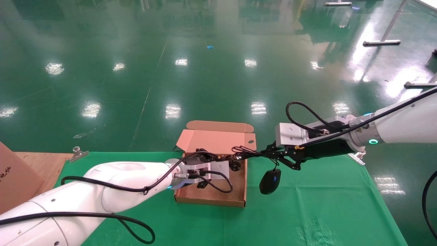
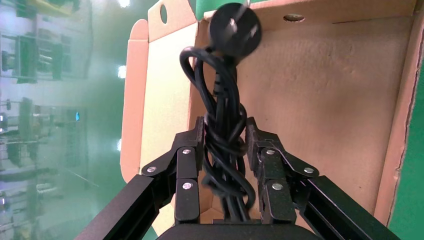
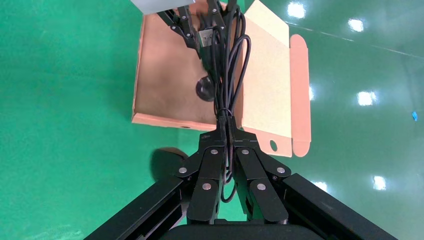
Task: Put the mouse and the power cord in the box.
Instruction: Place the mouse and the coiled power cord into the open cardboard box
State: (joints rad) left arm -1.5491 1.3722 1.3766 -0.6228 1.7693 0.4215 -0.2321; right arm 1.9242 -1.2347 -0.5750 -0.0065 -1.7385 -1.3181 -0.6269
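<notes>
The open brown box lies on the green cloth, its lid folded back. My left gripper hovers over the box floor, shut on the bundled power cord, whose round plug points toward the box's right wall. My right gripper is just right of the box, shut on the mouse's thin coiled cable. The black mouse dangles from that cable outside the box's right wall, low over the cloth. From the right wrist the mouse is a dark shape behind the fingers.
A metal clip sits at the cloth's back left corner and another at the back right. A large cardboard piece and wooden board are at far left. Green cloth stretches right of the box.
</notes>
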